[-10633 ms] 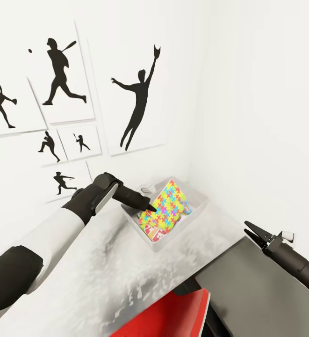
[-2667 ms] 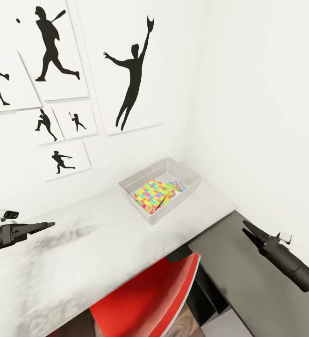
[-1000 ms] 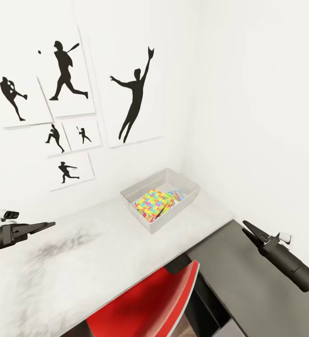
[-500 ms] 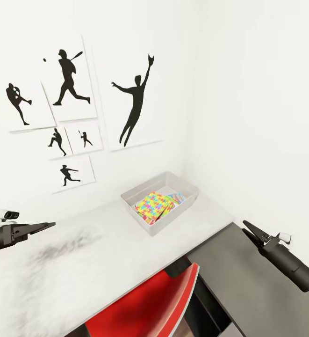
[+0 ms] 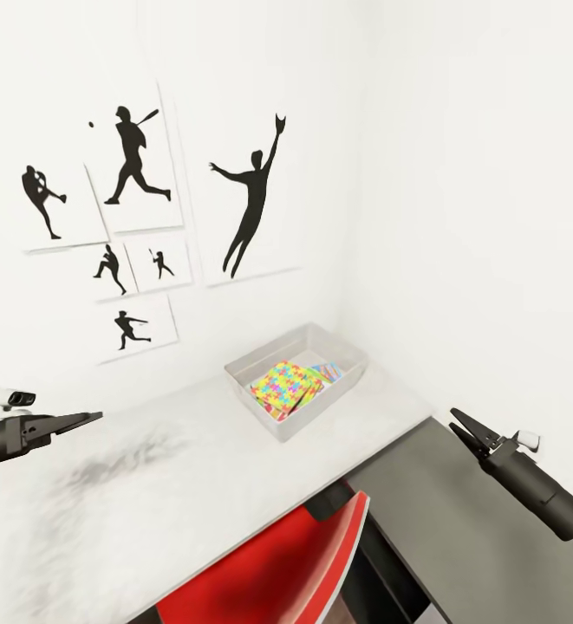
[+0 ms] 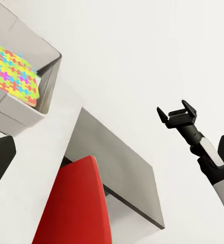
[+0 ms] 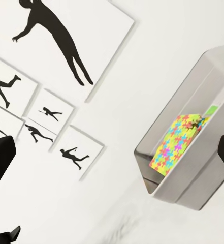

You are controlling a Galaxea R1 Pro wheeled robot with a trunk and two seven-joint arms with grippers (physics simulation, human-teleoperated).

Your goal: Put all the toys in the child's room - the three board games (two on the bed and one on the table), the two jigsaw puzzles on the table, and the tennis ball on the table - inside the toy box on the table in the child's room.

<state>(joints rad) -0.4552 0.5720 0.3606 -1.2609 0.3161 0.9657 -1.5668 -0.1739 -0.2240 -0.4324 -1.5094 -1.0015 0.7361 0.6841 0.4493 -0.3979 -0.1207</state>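
Observation:
The grey toy box stands on the table's pale grey top, in the corner by the wall. A neon jigsaw puzzle leans inside it, also visible in the wrist views. Behind the puzzle, the edge of a printed board game peeks out. My left gripper hovers open over the table's left end, far from the box. My right gripper hangs open above the dark grey top. Both are empty. The bed and the tennis ball are out of view.
A red chair is tucked under the table's front edge between my arms. Black silhouette posters of ball players hang on the white wall behind the table. A white wall closes off the right side.
The whole picture has shifted slightly over the last second, so the camera has moved. Both arms hold their pose. Ten seconds ago my left gripper was at the box with the puzzle.

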